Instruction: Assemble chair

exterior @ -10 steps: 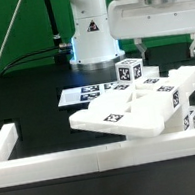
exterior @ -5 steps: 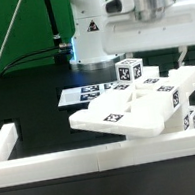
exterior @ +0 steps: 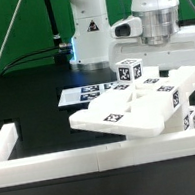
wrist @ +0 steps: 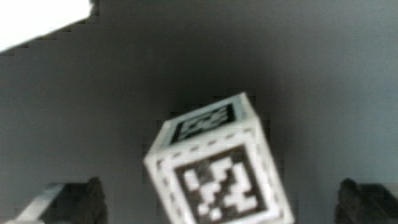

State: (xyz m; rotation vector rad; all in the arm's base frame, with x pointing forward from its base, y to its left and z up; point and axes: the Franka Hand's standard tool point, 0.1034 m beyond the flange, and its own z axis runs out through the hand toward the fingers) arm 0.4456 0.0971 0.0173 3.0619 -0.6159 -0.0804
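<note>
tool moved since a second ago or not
Yes. In the exterior view the tool has shifted toward that view's left and come down, judged against the fixed white robot base; it now hangs near the small tagged block.

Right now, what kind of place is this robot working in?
Probably a robotics lab test bench: a black table fenced by a low white rail, a marker board of printed tags lying flat on it, and tagged white chair parts below the arm.

Chair parts (exterior: 138, 108): white plastic, smooth, matt; black-and-white printed tags.
Desk (exterior: 26, 106): black, matt.
</note>
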